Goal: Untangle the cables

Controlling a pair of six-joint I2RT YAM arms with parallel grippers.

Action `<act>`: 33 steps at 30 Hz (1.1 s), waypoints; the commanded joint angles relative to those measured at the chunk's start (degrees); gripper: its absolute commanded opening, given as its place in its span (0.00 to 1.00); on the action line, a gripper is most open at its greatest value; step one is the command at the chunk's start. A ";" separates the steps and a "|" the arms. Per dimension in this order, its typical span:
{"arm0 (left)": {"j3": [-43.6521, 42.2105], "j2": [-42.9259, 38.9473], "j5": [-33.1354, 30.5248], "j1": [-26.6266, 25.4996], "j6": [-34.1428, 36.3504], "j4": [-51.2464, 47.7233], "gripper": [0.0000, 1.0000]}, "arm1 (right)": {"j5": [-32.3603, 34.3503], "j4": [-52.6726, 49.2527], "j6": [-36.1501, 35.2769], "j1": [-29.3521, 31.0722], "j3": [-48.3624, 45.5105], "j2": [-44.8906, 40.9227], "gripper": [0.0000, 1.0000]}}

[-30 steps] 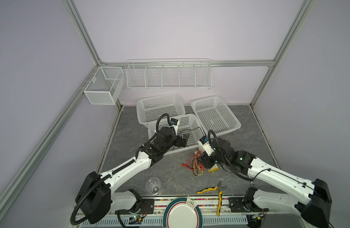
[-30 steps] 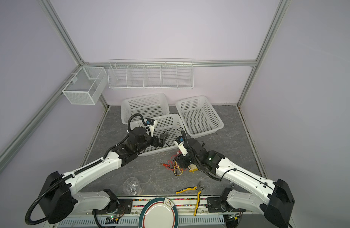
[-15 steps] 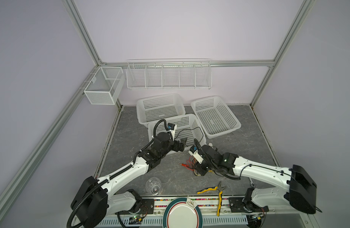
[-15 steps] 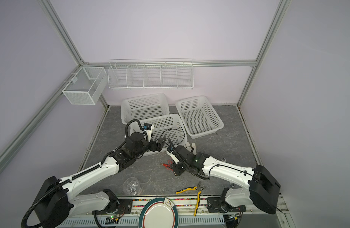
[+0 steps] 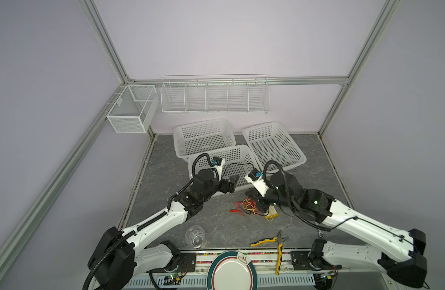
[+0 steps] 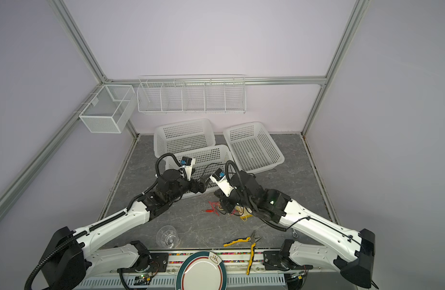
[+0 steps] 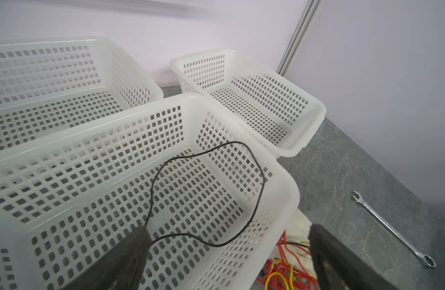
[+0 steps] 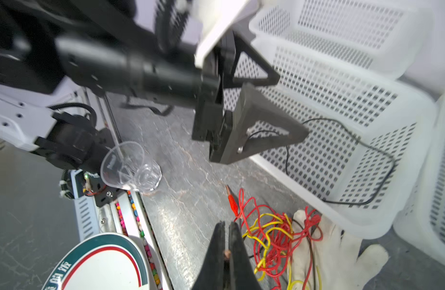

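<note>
The right gripper is drawn back, fingers pressed together; the left gripper is held spread. The cables are left knotted at the middle of the worktop.

White arm shells, black joints; a corrugated black hose loops behind each wrist; triangular black fingers carry silver screws.

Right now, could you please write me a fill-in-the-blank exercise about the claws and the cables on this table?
1. The left claw is ___.
2. The right claw is ___.
3. The black cable lies inside a white ___.
4. The red and yellow cables lie partly on a white ___.

Missing words: open; shut; basket; glove.
</note>
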 commanded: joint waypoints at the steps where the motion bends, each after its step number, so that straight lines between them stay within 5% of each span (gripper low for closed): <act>1: -0.30 -0.96 4.96 -0.76 -0.06 3.80 0.98 | 2.33 1.69 -2.57 0.03 0.69 -3.33 0.07; 9: 1.96 -0.65 6.84 -8.20 8.12 4.77 0.97 | 9.07 6.52 -3.14 0.11 5.84 -3.93 0.06; 17: -4.31 -0.45 9.46 -8.66 9.50 15.23 0.98 | 15.12 8.26 -3.36 -0.70 9.94 -2.48 0.06; 33: -10.05 9.16 3.99 -8.72 12.46 30.20 0.99 | 8.40 9.89 -4.47 -2.08 12.00 -3.59 0.06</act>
